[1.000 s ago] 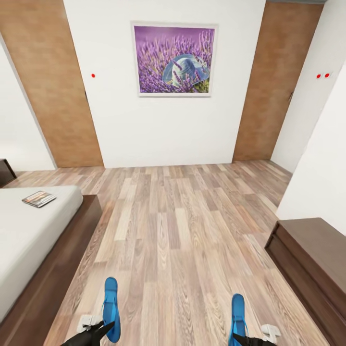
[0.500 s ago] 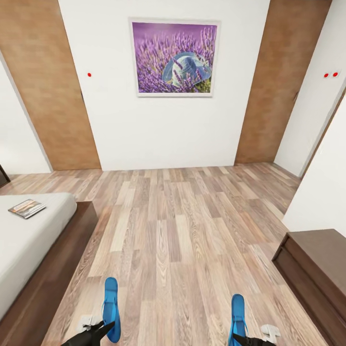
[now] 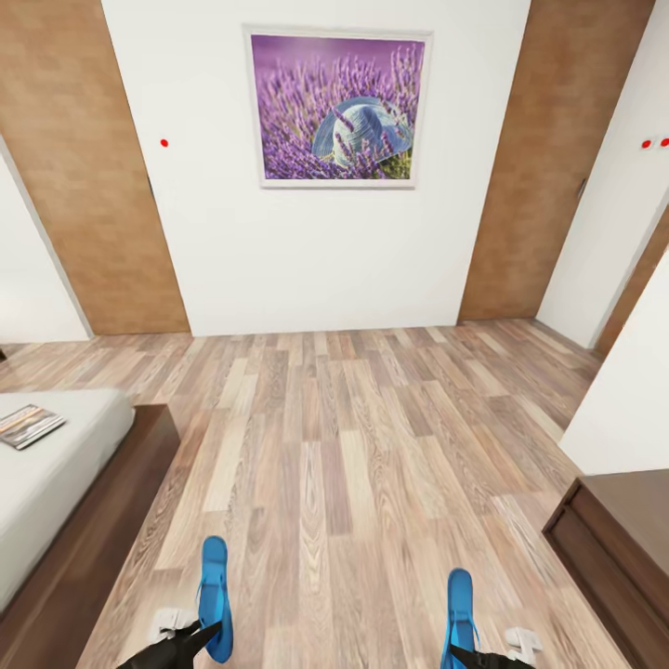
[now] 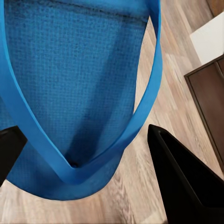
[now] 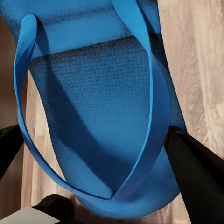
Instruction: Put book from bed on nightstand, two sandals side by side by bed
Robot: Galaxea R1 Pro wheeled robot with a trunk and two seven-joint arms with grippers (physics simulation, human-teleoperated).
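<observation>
Arms low, each end effector (image 3: 190,636) gripping a sandal (image 3: 215,595).

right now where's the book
In the head view the book lies on the bed's grey mattress at the far left edge of the picture, well ahead of the left gripper holding a sandal.

Floor (image 3: 334,483): light-brown wood planks, running up to the white wall.
Bed (image 3: 65,520): stands on the floor at the left; dark-brown frame, grey mattress.
On the bed: a book (image 3: 28,426) lying flat near the far end.
Cabinet (image 3: 618,548): dark wood, on the floor at the right.
</observation>
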